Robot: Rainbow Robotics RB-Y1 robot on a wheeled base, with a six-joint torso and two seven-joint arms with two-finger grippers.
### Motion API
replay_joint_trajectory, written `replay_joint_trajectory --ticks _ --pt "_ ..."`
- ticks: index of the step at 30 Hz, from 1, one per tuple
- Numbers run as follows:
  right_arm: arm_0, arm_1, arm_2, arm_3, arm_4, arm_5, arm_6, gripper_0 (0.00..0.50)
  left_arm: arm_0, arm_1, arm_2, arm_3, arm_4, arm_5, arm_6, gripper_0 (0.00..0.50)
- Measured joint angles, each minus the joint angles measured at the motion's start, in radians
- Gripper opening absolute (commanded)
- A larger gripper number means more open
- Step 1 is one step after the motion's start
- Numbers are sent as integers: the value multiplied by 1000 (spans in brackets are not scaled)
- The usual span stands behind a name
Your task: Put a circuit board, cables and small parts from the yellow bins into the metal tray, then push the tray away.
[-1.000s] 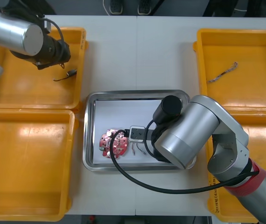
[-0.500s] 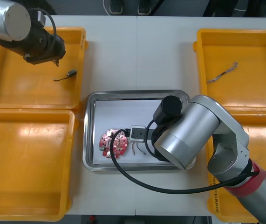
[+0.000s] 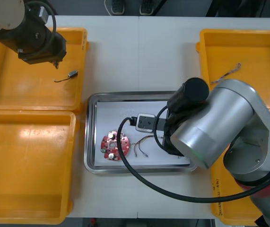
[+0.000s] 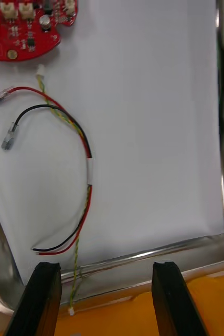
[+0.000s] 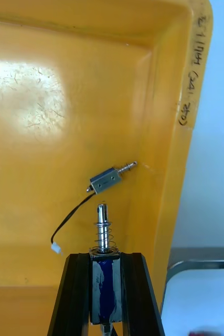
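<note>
left pincer [image 5: 105, 261] grips small metal part [image 5: 102, 228]

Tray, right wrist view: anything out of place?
One thing: the red and yellow cable lies on the white liner, but its thin yellow strand runs over the metal tray rim, between the fingers of the open right gripper, tip outside. The circuit board looks fine.

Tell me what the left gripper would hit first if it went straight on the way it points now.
Probably the loose metal part in the yellow bin: it lies just ahead of the clamped metal part in the left gripper. Depth is unclear, so it could pass over it.
</note>
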Motion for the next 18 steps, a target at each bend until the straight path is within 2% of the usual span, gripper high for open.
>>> replay_joint_trajectory --ticks 8,13,18 --pt "-66 -8 -149 -18 -133 3 0 500 25 0 0 -149 4 79 0 0" --pt "-80 -52 -268 -19 -219 3 0 500 37 0 0 -223 22 134 0 0" --pt "-101 -108 -366 -17 -270 4 0 500 37 0 0 -266 61 153 1 1"
